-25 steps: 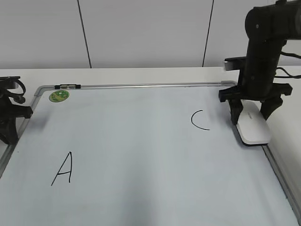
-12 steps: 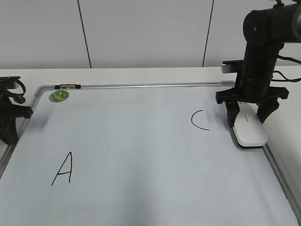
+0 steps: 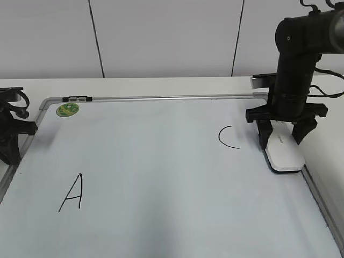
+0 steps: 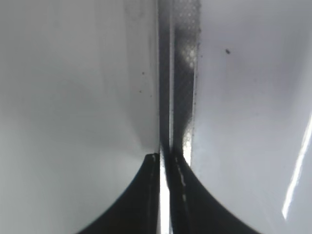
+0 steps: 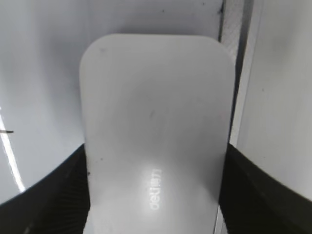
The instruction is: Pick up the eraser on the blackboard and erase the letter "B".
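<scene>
The white eraser (image 3: 285, 151) lies at the right edge of the blackboard (image 3: 161, 161), just right of the black "C" (image 3: 228, 137). My right gripper (image 3: 280, 143) stands over it, one finger on each long side. In the right wrist view the eraser (image 5: 156, 112) fills the frame, and both fingers of the gripper (image 5: 153, 195) press its sides. The letter "B" does not show in any view. My left gripper (image 3: 9, 145) rests at the board's left edge; in the left wrist view its fingers (image 4: 163, 163) are together over the board's frame (image 4: 184, 97).
A black "A" (image 3: 71, 192) is drawn at the board's lower left. A round green sticker (image 3: 67, 109) marks the far left corner. The board's metal frame (image 3: 317, 196) runs close past the eraser on the right. White table surrounds the board, with a wall behind.
My right gripper has come down and shifted slightly left, its fingers still round the eraser. The eraser has slid a little left with it. The left arm has not moved.
</scene>
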`<state>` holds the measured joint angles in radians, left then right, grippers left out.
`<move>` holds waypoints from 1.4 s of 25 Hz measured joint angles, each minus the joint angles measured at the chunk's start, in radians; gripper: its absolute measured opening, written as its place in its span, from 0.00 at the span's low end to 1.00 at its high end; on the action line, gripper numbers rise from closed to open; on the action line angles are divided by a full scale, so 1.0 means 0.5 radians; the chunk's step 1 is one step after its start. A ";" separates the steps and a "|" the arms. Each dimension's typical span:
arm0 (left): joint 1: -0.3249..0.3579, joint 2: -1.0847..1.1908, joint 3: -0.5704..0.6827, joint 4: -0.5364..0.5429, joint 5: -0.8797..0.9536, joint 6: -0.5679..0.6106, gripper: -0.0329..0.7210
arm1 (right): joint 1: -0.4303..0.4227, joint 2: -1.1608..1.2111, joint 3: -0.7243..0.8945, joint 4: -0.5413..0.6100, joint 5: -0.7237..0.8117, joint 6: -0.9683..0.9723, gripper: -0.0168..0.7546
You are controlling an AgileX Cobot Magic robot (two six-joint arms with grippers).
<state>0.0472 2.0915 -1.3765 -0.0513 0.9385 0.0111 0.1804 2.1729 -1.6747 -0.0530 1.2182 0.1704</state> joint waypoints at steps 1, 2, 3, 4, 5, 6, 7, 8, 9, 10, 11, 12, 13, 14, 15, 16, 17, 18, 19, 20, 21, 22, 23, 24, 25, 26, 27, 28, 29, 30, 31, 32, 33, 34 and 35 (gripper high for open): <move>0.000 0.000 0.000 0.000 0.000 0.000 0.07 | 0.000 0.004 0.000 0.000 0.000 0.000 0.69; 0.000 0.000 0.000 0.000 0.000 0.000 0.07 | 0.000 0.009 0.000 0.000 0.000 -0.003 0.69; 0.000 0.000 0.000 0.000 0.000 0.000 0.07 | 0.000 0.013 0.000 0.000 0.000 -0.005 0.69; 0.000 0.000 0.000 0.000 0.000 0.000 0.07 | 0.000 0.013 0.000 0.000 0.000 -0.005 0.69; 0.000 0.000 0.000 0.000 0.000 0.000 0.07 | 0.000 0.018 0.000 0.000 0.000 -0.005 0.70; 0.000 0.000 0.000 0.000 0.000 0.000 0.07 | 0.000 0.018 0.000 0.000 0.000 -0.005 0.70; 0.000 0.000 0.000 0.000 0.000 0.000 0.07 | 0.000 0.021 0.000 0.000 0.000 -0.005 0.70; 0.000 0.000 0.000 0.000 0.000 0.000 0.07 | 0.000 0.021 0.000 0.000 0.000 -0.005 0.70; 0.000 0.000 0.000 0.000 0.000 0.000 0.07 | 0.000 0.021 0.000 0.000 0.000 -0.005 0.71; 0.000 0.000 0.000 0.000 0.000 0.000 0.07 | 0.000 0.021 0.000 0.000 0.000 -0.005 0.72; 0.000 0.000 0.000 0.000 0.000 0.000 0.07 | 0.000 0.022 0.000 0.000 0.000 -0.005 0.73; 0.000 0.000 0.000 0.000 0.000 0.000 0.07 | 0.000 0.025 0.000 0.000 0.000 -0.005 0.74; 0.000 0.000 0.000 0.000 0.000 0.000 0.07 | 0.000 0.034 0.000 0.000 0.000 -0.005 0.76; 0.000 0.000 0.000 0.000 0.000 0.000 0.07 | 0.000 0.039 0.000 0.000 0.000 -0.005 0.77; 0.000 0.000 0.000 0.000 0.000 0.000 0.07 | 0.000 0.042 0.000 0.000 0.000 -0.008 0.78; 0.000 0.000 0.000 -0.003 0.004 0.000 0.07 | 0.000 0.042 0.000 0.000 0.000 -0.008 0.79; 0.000 0.000 0.000 -0.004 0.004 0.000 0.07 | 0.000 0.042 0.000 0.000 0.000 -0.008 0.79; 0.000 0.000 0.000 -0.007 0.004 0.000 0.07 | 0.000 0.042 0.000 0.000 0.000 -0.008 0.79; 0.000 0.000 -0.004 -0.007 0.008 0.000 0.07 | 0.000 0.042 0.000 0.000 0.000 -0.008 0.79; 0.000 0.000 -0.003 -0.007 0.012 0.000 0.07 | 0.000 0.042 0.000 0.000 -0.003 -0.008 0.79; 0.000 0.000 -0.003 -0.007 0.012 0.000 0.07 | 0.000 0.042 0.000 0.000 -0.003 -0.008 0.79; 0.000 0.000 -0.003 -0.007 0.012 0.000 0.08 | 0.000 0.038 0.000 0.000 -0.003 -0.008 0.79; 0.000 -0.004 -0.003 -0.007 0.012 0.000 0.08 | 0.000 0.023 0.000 0.000 -0.003 -0.008 0.79; 0.000 -0.013 -0.003 -0.007 0.012 0.000 0.09 | 0.000 0.014 0.000 -0.008 -0.003 -0.008 0.79; 0.000 -0.025 0.001 -0.007 0.015 0.000 0.11 | 0.000 -0.004 0.000 -0.018 -0.003 -0.008 0.79; 0.000 -0.045 0.001 -0.007 0.025 0.000 0.14 | 0.000 -0.023 0.000 -0.021 -0.003 -0.008 0.79; 0.000 -0.082 0.001 -0.003 0.030 0.000 0.18 | 0.000 -0.042 0.000 -0.026 -0.003 -0.008 0.79; 0.000 -0.125 0.001 0.000 0.033 0.000 0.23 | 0.000 -0.058 0.000 -0.026 -0.003 -0.004 0.79; 0.000 -0.160 0.001 0.000 0.035 0.000 0.30 | 0.000 -0.076 0.000 -0.026 -0.003 -0.004 0.79; 0.000 -0.198 0.001 0.009 0.042 0.000 0.37 | 0.000 -0.094 0.000 -0.030 -0.003 -0.004 0.79; 0.000 -0.231 0.001 0.017 0.050 0.000 0.46 | 0.000 -0.117 0.000 -0.034 -0.003 -0.004 0.79; 0.000 -0.262 0.001 0.022 0.060 0.000 0.55 | 0.000 -0.133 0.000 -0.038 -0.003 -0.004 0.79; 0.000 -0.288 0.001 0.025 0.068 0.000 0.62 | 0.000 -0.153 0.000 -0.042 -0.003 -0.001 0.79; 0.000 -0.319 0.001 0.025 0.078 -0.001 0.69 | 0.000 -0.176 0.000 -0.049 -0.003 -0.001 0.79; 0.000 -0.350 0.001 0.030 0.094 -0.022 0.75 | 0.000 -0.206 0.000 -0.050 -0.003 -0.001 0.79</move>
<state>0.0472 1.9165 -1.3762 -0.0363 0.9852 0.0000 0.1804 2.0697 -1.6747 -0.0780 1.2165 0.1699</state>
